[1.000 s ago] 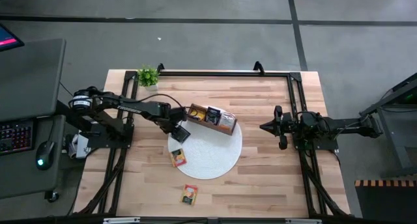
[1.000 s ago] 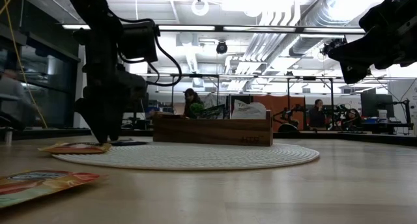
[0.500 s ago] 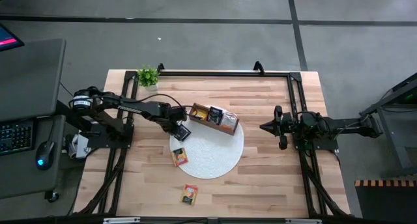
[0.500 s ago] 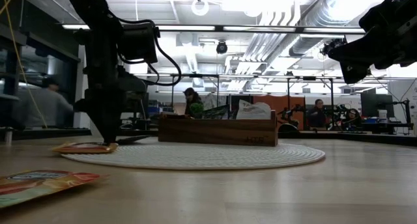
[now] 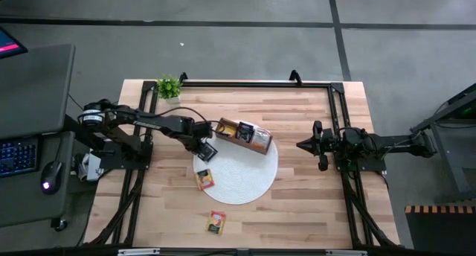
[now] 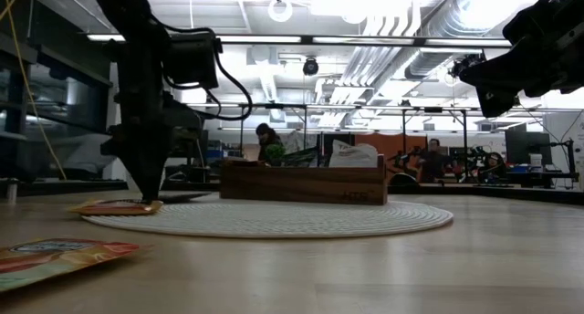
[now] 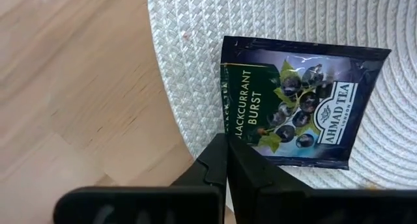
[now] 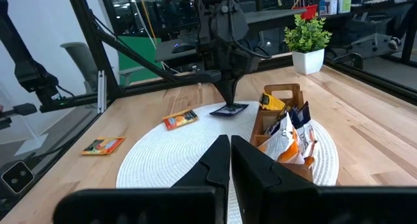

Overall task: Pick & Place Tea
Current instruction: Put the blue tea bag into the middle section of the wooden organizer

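Left gripper point(image 5: 206, 151) is down at the left edge of the round mat point(image 5: 245, 185), fingers pinched together on the near edge of a dark sachet point(image 7: 300, 103) lying flat on the weave. The bite looks thin, just the sachet's border, so the job now is lifting slowly and straight up, watching that the foil is not sliding out before swinging toward the wooden box point(image 5: 243, 134) at the mat's far edge. The left arm is reaching in from the bench's left edge, wrist bent steeply so the fingers are pointing almost straight down. Two orange sachets are waiting: one point(image 5: 204, 178) on the mat's near-left rim, one point(image 5: 216, 222) on bare wood near the bench's front edge. Right gripper point(image 5: 302, 146) is hanging clear of the mat by the bench's right side, fingers together, holding nothing.
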Available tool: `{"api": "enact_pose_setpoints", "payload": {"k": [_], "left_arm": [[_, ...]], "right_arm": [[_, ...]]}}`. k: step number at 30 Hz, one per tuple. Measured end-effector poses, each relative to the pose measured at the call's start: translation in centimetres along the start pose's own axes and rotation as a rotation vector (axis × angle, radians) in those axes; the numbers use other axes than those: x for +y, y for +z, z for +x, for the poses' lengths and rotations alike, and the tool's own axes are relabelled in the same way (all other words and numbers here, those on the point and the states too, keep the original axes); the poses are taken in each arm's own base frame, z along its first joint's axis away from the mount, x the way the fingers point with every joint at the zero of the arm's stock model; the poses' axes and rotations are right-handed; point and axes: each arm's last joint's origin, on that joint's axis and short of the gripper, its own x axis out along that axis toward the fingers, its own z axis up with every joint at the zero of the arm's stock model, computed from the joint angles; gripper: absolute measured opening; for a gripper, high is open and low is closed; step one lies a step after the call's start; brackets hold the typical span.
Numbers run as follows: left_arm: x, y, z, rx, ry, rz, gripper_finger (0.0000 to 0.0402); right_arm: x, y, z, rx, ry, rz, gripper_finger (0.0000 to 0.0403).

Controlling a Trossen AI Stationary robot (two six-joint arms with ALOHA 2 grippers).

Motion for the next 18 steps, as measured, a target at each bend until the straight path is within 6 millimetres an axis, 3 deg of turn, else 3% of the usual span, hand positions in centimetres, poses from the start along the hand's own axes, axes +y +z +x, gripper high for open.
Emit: {"api": "enact_pose_setpoints", "payload": {"k": [18], "left_arm": [[0.6,-0.8,-4.3,-0.102,-0.057,0.003,0.0]], "right_arm": [[0.0,0.0,0.0,0.0,0.0,0.0,0.0012]]}}
